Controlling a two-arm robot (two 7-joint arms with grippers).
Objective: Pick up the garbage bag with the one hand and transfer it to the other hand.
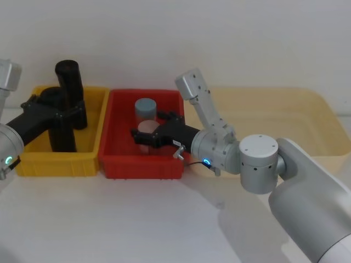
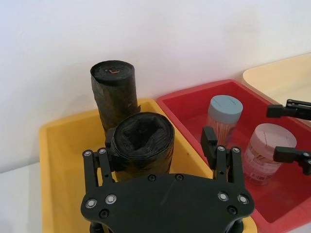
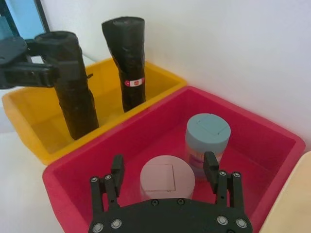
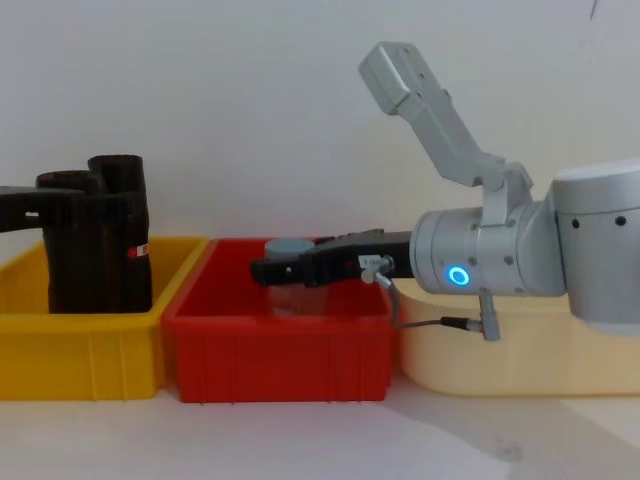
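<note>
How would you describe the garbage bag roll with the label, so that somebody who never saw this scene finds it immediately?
Find the yellow bin at the robot's left. Two black rolls stand upright in it; the garbage bag is the rear one, nearer the wall. It alone shows a small red-and-white label band, while the front roll stands between the open fingers of the left gripper.

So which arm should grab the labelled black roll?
Left: the left gripper is open in the yellow bin, straddling the plain black roll beside the labelled black plastic roll; the right gripper is open around a pink-lidded jar in the red bin.
</note>
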